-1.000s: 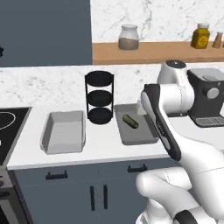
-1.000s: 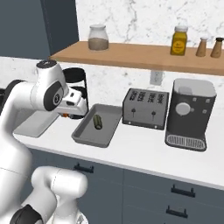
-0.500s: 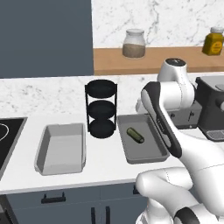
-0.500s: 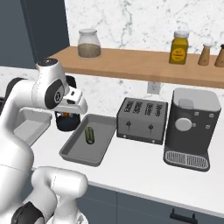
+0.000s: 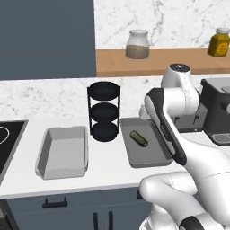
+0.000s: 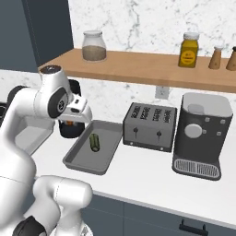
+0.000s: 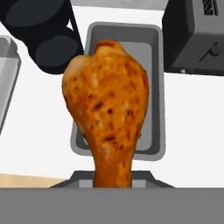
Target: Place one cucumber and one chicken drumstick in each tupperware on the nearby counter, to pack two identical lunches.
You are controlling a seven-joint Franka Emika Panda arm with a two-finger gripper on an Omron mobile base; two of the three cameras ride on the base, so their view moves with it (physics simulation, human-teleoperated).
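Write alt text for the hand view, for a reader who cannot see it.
A browned chicken drumstick held by its narrow end in the end effector rises up the middle of the picture. Behind it a grey tupperware tray lies on the white counter, with a black tiered rack at upper left and a dark toaster at upper right.

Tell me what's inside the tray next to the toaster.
One cucumber lies in that tray, loose on the floor. From the hand view the drumstick held in the claw covers the tray's middle.
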